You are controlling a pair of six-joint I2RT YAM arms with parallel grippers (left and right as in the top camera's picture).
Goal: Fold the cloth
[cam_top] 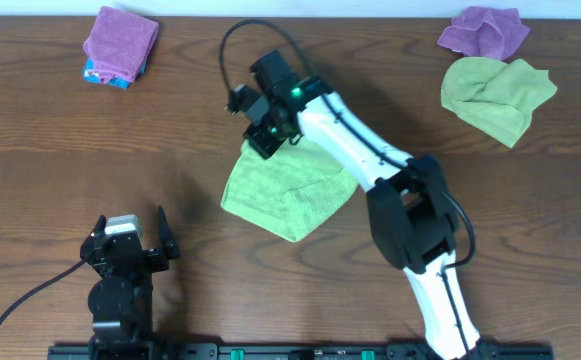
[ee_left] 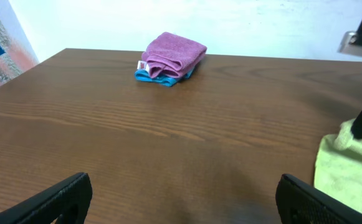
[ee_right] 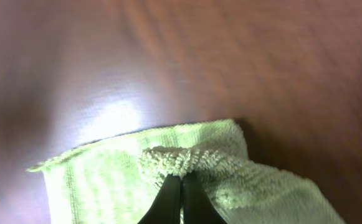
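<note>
The cloth, a lime-green towel, lies partly folded at the middle of the brown table. My right gripper is at its far left corner, shut on a bunched edge. In the right wrist view the dark fingertips are pressed together, pinching the cloth where a flap doubles over a flat layer. My left gripper sits near the front left, well apart from the cloth, with its jaws wide open. In the left wrist view the left gripper has only bare table between its fingers, and the cloth shows at the right edge.
A folded purple cloth on a blue one lies at the back left, also seen in the left wrist view. A crumpled purple cloth and a second lime-green cloth lie at the back right.
</note>
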